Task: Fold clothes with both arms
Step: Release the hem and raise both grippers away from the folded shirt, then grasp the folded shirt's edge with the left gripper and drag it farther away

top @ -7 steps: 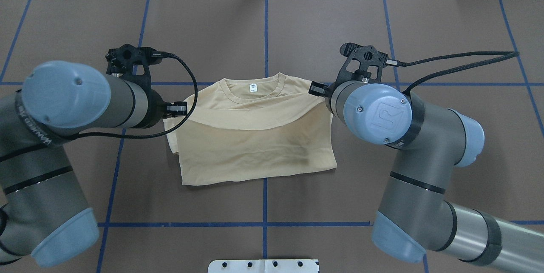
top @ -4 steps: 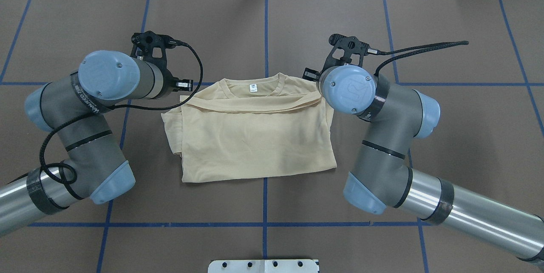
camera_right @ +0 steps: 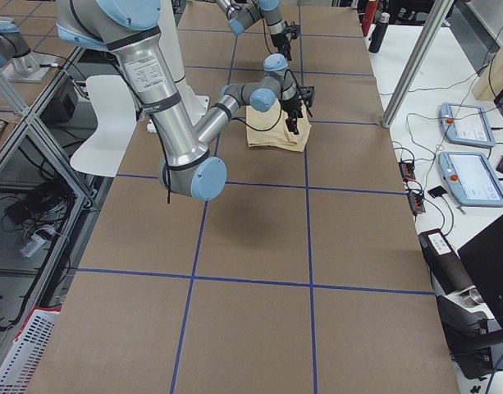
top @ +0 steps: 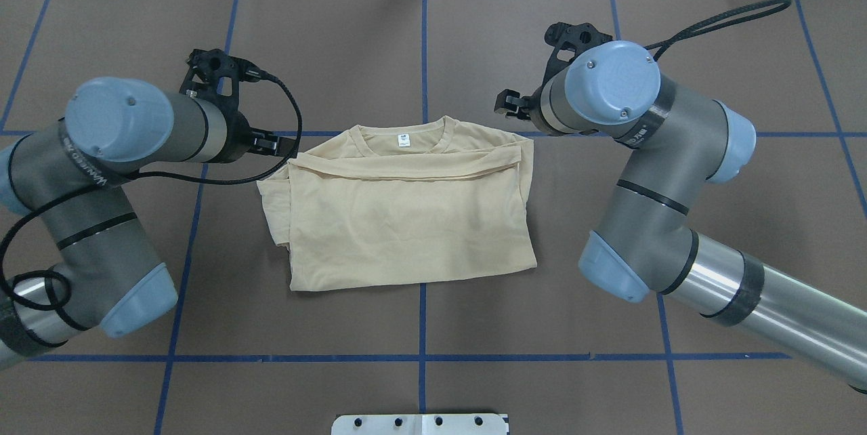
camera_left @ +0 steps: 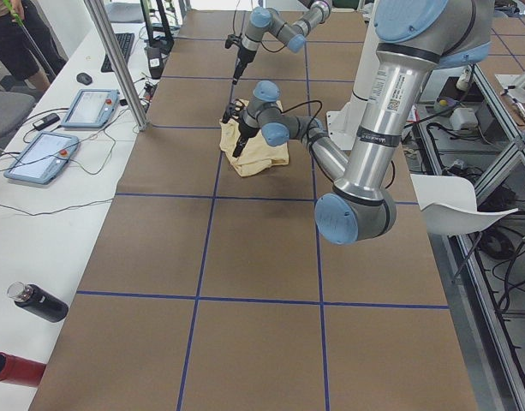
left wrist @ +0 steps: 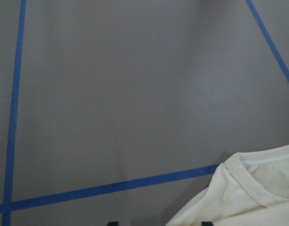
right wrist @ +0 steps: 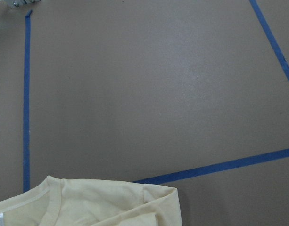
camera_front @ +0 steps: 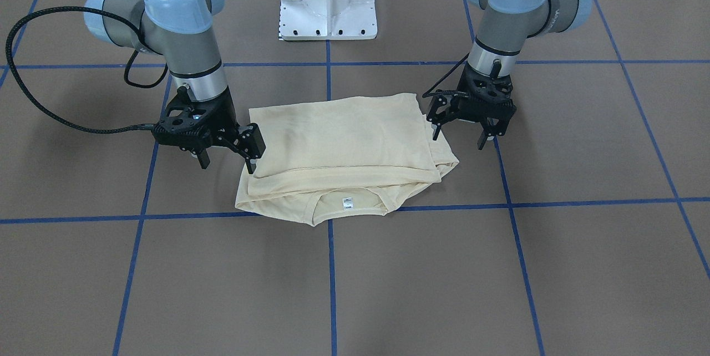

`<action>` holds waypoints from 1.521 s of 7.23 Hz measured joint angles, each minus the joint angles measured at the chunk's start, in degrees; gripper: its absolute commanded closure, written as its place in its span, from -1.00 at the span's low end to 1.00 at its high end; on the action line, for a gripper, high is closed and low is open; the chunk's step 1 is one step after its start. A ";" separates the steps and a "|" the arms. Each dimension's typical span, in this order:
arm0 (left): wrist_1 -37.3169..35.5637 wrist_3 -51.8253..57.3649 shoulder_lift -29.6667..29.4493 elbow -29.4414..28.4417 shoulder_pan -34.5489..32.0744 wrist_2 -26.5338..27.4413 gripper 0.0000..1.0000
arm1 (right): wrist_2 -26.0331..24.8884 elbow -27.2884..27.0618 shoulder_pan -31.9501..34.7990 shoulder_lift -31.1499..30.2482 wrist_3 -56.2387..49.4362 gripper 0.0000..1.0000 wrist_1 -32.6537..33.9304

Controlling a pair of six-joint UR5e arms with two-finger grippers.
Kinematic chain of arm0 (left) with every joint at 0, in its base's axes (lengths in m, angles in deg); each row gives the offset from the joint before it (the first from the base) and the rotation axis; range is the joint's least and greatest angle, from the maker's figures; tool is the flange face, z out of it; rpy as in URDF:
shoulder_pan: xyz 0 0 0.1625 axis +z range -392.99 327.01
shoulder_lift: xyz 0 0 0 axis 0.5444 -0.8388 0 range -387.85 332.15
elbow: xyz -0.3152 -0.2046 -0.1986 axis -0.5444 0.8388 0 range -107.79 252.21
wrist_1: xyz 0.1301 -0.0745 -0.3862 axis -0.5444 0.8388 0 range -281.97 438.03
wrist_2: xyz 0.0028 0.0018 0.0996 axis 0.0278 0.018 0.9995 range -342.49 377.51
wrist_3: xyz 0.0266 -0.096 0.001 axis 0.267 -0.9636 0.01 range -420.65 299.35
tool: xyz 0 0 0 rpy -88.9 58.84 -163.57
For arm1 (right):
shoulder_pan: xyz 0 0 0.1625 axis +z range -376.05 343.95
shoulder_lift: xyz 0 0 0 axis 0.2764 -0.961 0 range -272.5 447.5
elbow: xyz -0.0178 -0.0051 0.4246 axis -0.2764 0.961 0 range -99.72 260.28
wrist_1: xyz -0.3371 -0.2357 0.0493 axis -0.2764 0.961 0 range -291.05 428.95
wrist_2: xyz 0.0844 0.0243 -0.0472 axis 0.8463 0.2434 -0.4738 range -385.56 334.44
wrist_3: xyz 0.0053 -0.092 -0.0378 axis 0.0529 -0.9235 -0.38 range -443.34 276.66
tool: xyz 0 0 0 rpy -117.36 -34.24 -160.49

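The clothes, one pale cream T-shirt [top: 406,218] [camera_front: 344,134], lie folded into a rough rectangle at the table's middle. The neck and its white label [top: 404,140] peek out at the far edge. My left gripper [camera_front: 459,135] hangs open just off the shirt's left side, holding nothing. On the other side, my right gripper [camera_front: 226,161] is open too, one finger close to the folded edge. In the overhead view each arm's wrist partly hides its fingers. The shirt's neck end shows in the left wrist view, and also in the right wrist view.
The white pedestal base [camera_front: 327,6] stands at the table's near edge. Blue tape lines [top: 423,49] grid the brown table. Beyond the far edge a white bench carries control tablets [camera_left: 91,107], a dark bottle [camera_left: 39,301] and a metal pole [camera_left: 116,60]. A person [camera_left: 14,34] stands there.
Both grippers carried the shirt's lifted layer towards the neck, laid it flat and let go. They have since moved outward, off the cloth.
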 measured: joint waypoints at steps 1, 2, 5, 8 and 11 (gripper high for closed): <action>3.69 -3.94 3.19 0.91 2.83 -0.11 -1.00 | 0.16 -0.84 0.08 -0.81 -0.38 -1.00 -0.31; 7.71 -7.94 5.61 1.07 6.46 0.48 -0.95 | 0.12 -1.16 0.09 -1.11 -0.48 -1.00 -0.44; 11.24 -17.95 6.71 0.62 15.47 4.93 -0.18 | -0.15 -1.33 0.04 -1.21 -0.51 -1.00 -0.51; 11.48 -19.49 4.11 -2.05 16.94 5.51 0.58 | -0.20 -1.35 -0.02 -1.18 -0.49 -1.00 -0.51; 11.47 -19.29 2.91 -3.35 17.05 5.23 1.00 | -0.20 -1.32 -0.08 -1.12 -0.40 -1.00 -0.51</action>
